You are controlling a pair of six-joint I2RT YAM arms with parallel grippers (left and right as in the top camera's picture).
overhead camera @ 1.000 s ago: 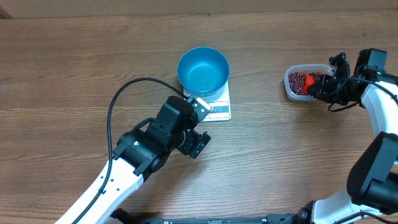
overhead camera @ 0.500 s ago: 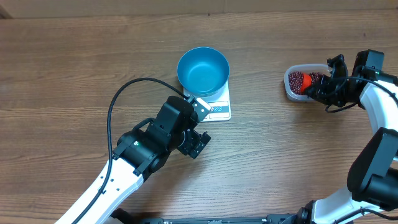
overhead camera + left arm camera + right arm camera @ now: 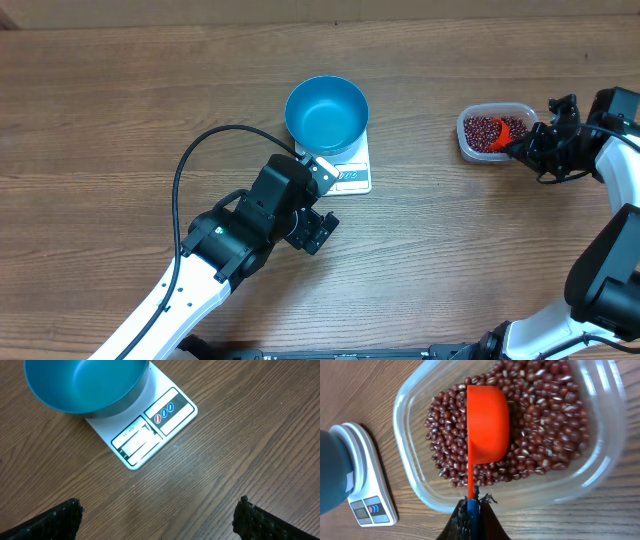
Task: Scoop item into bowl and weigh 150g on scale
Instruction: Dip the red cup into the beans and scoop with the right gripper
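Pinching the handle of an orange scoop [image 3: 487,425], the right gripper [image 3: 472,505] had its 2 fingers pressed together at the clear tub [image 3: 410,480], the scoop's cup resting among the red-brown beans [image 3: 545,420]. The left gripper [image 3: 157,520] hung spread wide near the white scale [image 3: 352,175], on which the blue bowl [image 3: 326,114] stood.

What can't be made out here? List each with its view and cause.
- scale reading: left wrist view, display washed out; overhead, too small.
- scoop contents: right wrist view, its hollow is turned away.
- bowl far rim: left wrist view, cut off by the top edge.
- beans under the scoop: right wrist view, hidden by it.
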